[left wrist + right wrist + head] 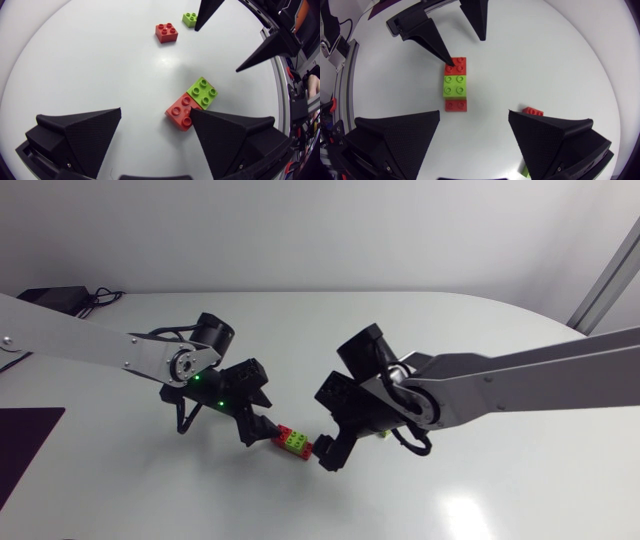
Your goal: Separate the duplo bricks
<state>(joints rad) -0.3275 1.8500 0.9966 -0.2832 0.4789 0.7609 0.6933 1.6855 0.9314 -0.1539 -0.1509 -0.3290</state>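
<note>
The left gripper (155,110) has its fingers spread and grips nothing. One fingertip (205,122) sits at the red end of the joined brick assembly (192,102); contact cannot be confirmed. The right gripper (474,112) is likewise spread and empty, with the assembly ahead of it and apart from both fingers. The assembly, red and green, rests on the table (450,330), nearer the robot-side edge. A loose red brick (166,32) and a loose green brick (189,19) lie beside the right gripper.
</note>
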